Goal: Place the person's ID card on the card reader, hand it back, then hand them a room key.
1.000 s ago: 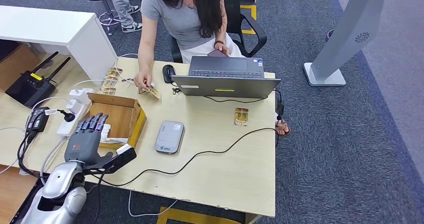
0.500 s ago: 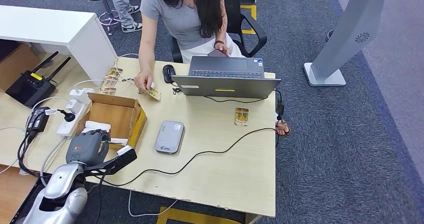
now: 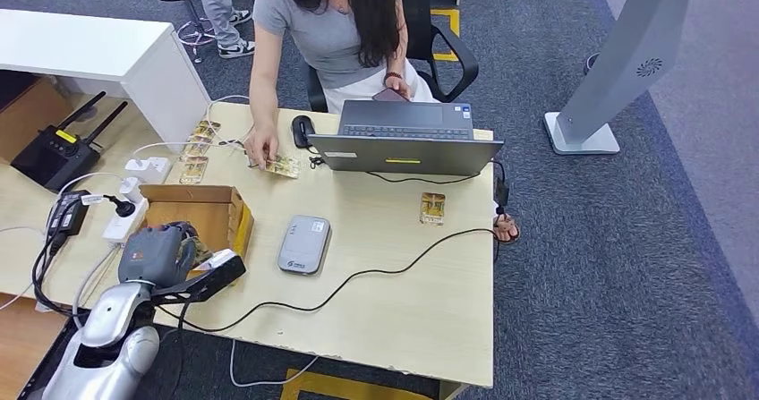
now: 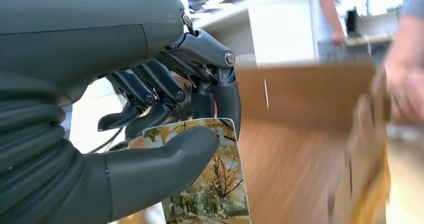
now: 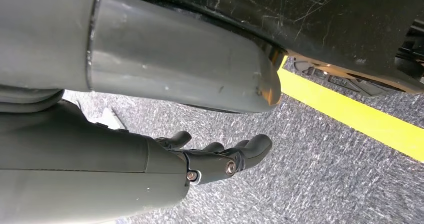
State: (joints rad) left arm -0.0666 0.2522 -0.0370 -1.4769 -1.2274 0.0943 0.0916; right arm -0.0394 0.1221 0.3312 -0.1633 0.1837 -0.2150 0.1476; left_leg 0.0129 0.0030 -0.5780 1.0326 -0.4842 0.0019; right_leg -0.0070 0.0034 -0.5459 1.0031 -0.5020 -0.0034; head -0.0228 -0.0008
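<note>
Left hand [image 3: 157,253] at near-left counter [image 3: 394,275] edge, over cardboard box [image 3: 211,210], pinching room key [image 4: 210,184] (tree-print card) between thumb and fingers [image 4: 150,96]. Right hand [image 5: 220,159] hanging over carpet, fingers loosely apart, holding nothing. Card reader [image 3: 303,244] just right of box. Person's hand [image 3: 260,146] on card [image 3: 283,165] far side, near laptop [image 3: 405,137]

the counter [image 3: 394,266] is pale wood-coloured. the cardboard box [image 3: 199,212] is brown with a yellow edge. the card reader [image 3: 303,244] is grey with a white label. the left hand [image 4: 165,129] is dark grey, and the card [image 4: 212,184] in it carries an autumn scene of yellow trees. the laptop [image 3: 405,136] is grey, the mouse [image 3: 301,131] black, the floor [image 3: 626,266] blue-grey carpet.
</note>
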